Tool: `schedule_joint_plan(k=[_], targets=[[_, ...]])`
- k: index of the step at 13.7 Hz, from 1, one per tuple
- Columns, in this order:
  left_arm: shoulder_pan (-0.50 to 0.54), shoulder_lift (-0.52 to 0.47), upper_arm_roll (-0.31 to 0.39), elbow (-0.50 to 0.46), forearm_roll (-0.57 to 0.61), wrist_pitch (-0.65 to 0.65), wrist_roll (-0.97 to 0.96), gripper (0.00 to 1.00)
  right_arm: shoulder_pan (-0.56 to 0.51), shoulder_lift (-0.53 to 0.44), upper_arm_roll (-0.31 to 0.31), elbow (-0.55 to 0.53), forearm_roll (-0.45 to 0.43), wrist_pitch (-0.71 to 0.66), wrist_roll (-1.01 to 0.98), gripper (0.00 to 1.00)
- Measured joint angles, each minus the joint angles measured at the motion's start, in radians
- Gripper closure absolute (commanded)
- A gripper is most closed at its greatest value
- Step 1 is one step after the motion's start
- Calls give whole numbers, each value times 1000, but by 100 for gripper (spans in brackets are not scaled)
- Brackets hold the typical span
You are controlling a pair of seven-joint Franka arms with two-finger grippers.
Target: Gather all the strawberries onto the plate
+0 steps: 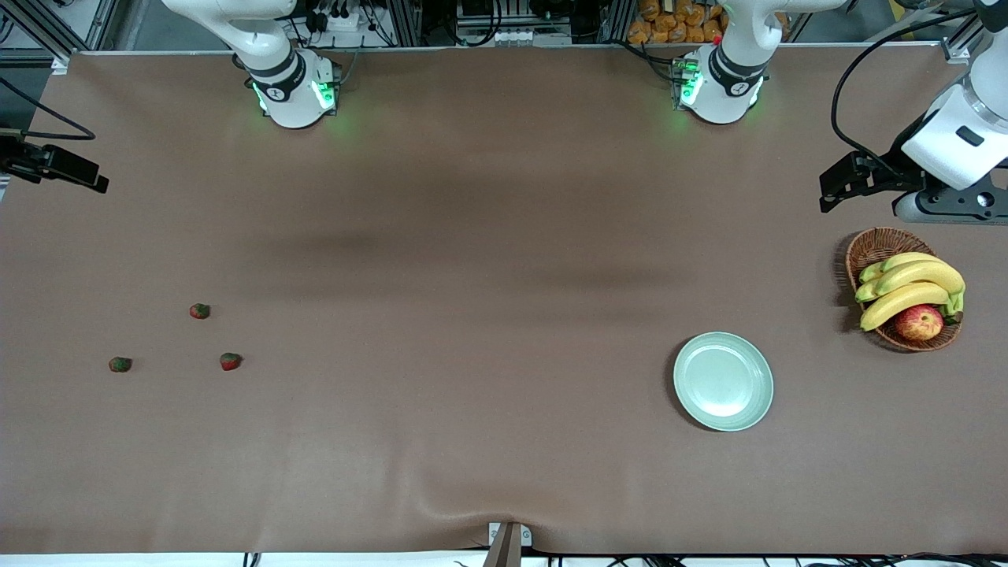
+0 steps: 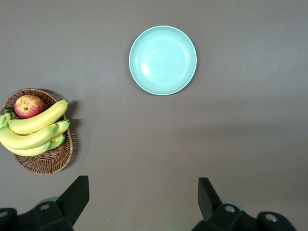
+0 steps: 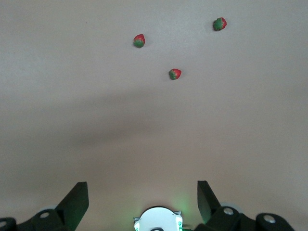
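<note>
Both my hands hang wide open: left hand (image 2: pixel 142 202) over the surface near the plate (image 1: pixel 723 381), right hand (image 3: pixel 142 202) facing three strawberries (image 3: pixel 175 73), perhaps waiting

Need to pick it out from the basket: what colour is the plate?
Pale mint green, plain; the plate shows best in the left wrist view.

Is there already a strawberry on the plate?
No, the plate is bare, and all three strawberries lie on the table toward the right arm's end.
</note>
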Motion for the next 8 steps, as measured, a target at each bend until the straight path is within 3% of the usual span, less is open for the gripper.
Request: schedule_joint_plan(k=[8], targets=[[7, 1, 0, -1, 0, -2, 0, 0, 0, 5, -1, -1, -3, 19, -1, 0]])
